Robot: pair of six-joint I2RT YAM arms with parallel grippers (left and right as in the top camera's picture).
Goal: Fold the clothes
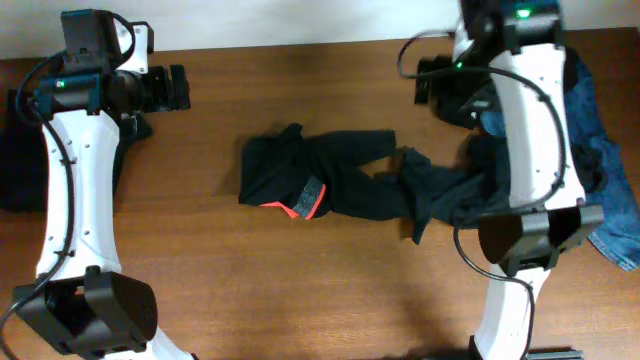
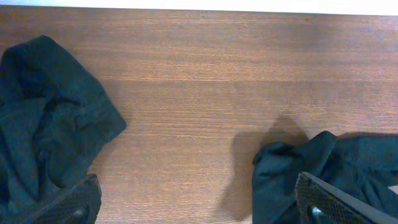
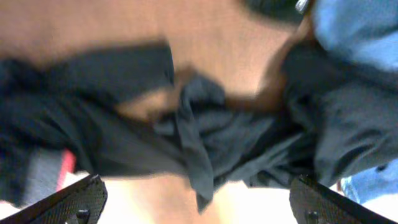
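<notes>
Clothes sit in three groups across the wooden desk [image 1: 300, 290], and I'll take them from my left. At the far left edge a dark garment [image 2: 43, 124] is bunched in a soft heap, partly behind the left arm [image 1: 75, 190] in the overhead view. The left hand [image 2: 205, 204] hovers above bare wood between that heap and the middle pile. Its fingers [image 2: 74, 205] are wide apart with nothing between them, and they touch no fabric.

In the middle of the desk black trousers [image 1: 330, 165] are spread out, crumpled and unfolded. A red-and-grey band [image 1: 308, 200] shows at their near edge. Their right end runs into more black fabric [image 1: 440, 195], which is rumpled and passes under the right arm [image 1: 535, 130]. I cannot tell whether that is one garment or two.

The right hand [image 3: 199, 205] hangs over this dark pile. Its wrist view is blurred, yet both fingers [image 3: 68, 199] show at the bottom corners, set far apart and gripping nothing.

Blue denim jeans [image 1: 610, 195] lie at the far right, touching the black fabric and reaching the desk's right edge, partly hidden by the arm. None of the garments is folded.
</notes>
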